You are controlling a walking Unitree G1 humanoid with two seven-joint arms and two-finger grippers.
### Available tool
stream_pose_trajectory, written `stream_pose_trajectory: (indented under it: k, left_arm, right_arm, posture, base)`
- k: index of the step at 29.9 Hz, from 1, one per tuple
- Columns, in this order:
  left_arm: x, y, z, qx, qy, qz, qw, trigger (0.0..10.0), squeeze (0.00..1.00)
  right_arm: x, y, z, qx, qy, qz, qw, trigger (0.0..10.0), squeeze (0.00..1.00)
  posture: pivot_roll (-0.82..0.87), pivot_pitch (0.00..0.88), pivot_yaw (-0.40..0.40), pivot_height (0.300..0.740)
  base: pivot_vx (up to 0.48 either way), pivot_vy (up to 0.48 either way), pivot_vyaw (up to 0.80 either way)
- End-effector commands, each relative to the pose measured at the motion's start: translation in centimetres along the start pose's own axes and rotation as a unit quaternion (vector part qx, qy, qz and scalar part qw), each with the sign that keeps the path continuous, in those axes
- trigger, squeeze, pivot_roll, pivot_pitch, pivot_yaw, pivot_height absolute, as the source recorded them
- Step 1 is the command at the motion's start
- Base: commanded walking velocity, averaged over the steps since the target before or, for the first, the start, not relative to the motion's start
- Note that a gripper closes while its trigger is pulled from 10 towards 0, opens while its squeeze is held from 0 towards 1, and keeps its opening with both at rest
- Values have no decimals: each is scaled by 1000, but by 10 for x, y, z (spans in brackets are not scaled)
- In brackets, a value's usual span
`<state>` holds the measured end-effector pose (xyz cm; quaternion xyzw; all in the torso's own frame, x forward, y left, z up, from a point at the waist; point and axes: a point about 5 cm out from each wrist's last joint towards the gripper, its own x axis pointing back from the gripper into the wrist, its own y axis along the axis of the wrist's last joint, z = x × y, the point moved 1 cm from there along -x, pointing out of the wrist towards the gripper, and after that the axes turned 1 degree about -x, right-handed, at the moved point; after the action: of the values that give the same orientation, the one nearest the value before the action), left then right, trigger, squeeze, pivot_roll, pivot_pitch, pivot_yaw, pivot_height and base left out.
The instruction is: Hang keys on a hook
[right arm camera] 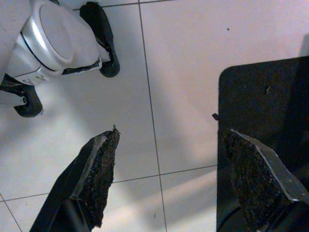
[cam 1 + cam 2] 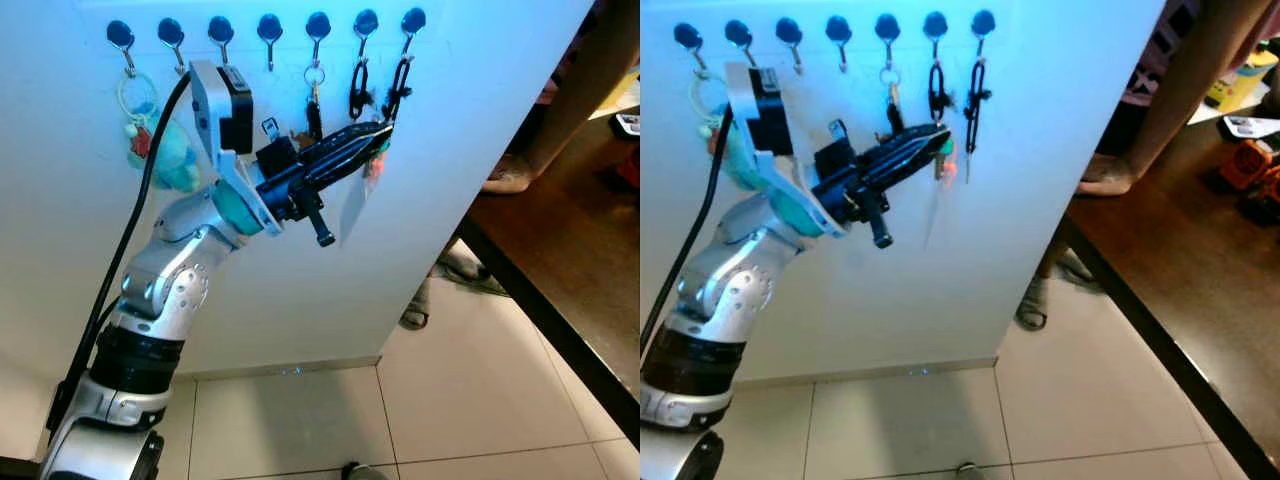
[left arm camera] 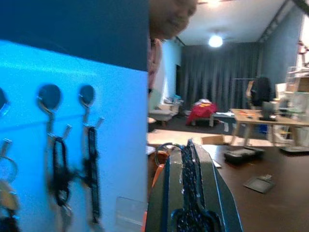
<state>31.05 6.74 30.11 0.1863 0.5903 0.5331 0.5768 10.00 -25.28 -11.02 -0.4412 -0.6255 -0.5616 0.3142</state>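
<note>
Step in hand, by the look of it: getting the key ring over a hook on the white panel [image 2: 480,130]. To do it well, the left gripper [image 2: 375,132] should bring the ring just above a hook tip, ease toward the wall, lower, and only then let go; it should avoid knocking the black carabiners [image 2: 358,90] next door.

Left gripper is clenched on the keys [image 2: 372,165], which dangle w/ a clear tag just under the fingertips, below the two rightmost hooks [image 2: 365,25], near the wall.

Right gripper [image 1: 169,179] hangs idle over the floor tiles, fingers spread apart, holding nothing.
</note>
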Motion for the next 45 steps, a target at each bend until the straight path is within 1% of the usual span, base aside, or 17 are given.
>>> stream_pose_trajectory:
  k: [1,2,5,7,10,12,17,19,22,26,28,31,33,34,36,38,45]
  left_arm:
    - [0,4,12,-63,31,14,997,10000,0]
    - [0,4,12,-63,31,14,997,10000,0]
    - [2,3,22,-135,55,49,988,10000,0]
    - [4,2,24,-155,59,61,984,10000,0]
    - [5,2,27,-168,63,69,981,10000,0]
    - [6,3,33,-190,79,71,976,10000,0]
    - [6,6,38,-196,94,58,974,10000,0]
    - [7,12,44,-194,117,37,973,10000,0]
    - [8,15,47,-191,127,27,973,10000,0]
    - [14,19,53,-201,146,22,968,10000,0]
    - [26,19,59,-220,164,46,961,10000,0]
    - [33,19,63,-225,173,57,957,10000,0]
    - [44,20,67,-227,186,69,954,10000,0]
    - [44,20,67,-227,186,69,954,10000,0]
    - [57,24,69,-221,200,62,953,10000,0]
    - [60,25,70,-220,204,58,952,10000,0]
    - [55,28,64,-197,201,23,959,10000,0]
  right_arm:
    - [1,-8,4,-6,3,11,1000,10000,0]
    - [1,-8,4,-6,3,11,1000,10000,0]
    - [0,-5,13,-3,8,9,1000,10000,0]
    - [0,-4,16,-2,10,8,1000,10000,0]
    - [-1,-2,19,0,11,6,1000,10000,0]
    - [-2,1,23,3,14,4,1000,10000,0]
    - [-2,3,25,3,15,2,1000,10000,0]
    - [-2,4,26,-2,14,2,1000,10000,0]
    - [-2,4,26,-4,14,2,1000,10000,0]
    - [-2,3,24,-7,12,3,1000,10000,0]
    - [-1,-1,20,-7,10,6,1000,10000,0]
    - [-1,-3,18,-7,8,7,1000,10000,0]
    - [0,-6,15,-6,7,9,1000,10000,0]
    - [0,-6,15,-6,7,9,1000,10000,0]
    - [1,-9,10,-2,5,11,1000,10000,0]
    - [1,-10,8,-1,4,12,1000,10000,0]
    - [1,-8,2,7,1,10,1000,10000,0]
  posture:
    - [-113,86,100,740]
    - [-113,86,100,740]
    - [-110,84,99,740]
    - [-109,82,97,740]
    - [-109,82,97,740]
    - [-109,82,101,740]
    - [-112,81,104,740]
    - [-118,81,110,740]
    - [-119,82,111,740]
    - [-121,84,111,740]
    - [-117,88,109,740]
    - [-116,89,108,740]
    - [-111,93,105,740]
    - [-111,93,105,740]
    - [-102,95,95,740]
    - [-102,95,95,740]
    - [-95,97,87,740]
  base:
    - [0,0,0]
    - [0,0,0]
    - [0,0,0]
    - [0,0,0]
    - [0,0,0]
    - [0,0,0]
    - [0,0,0]
    - [0,0,0]
    - [0,0,0]
    - [0,0,0]
    - [0,0,0]
    - [0,0,0]
    - [0,0,0]
    - [0,0,0]
    - [0,0,0]
    - [0,0,0]
    - [0,0,0]
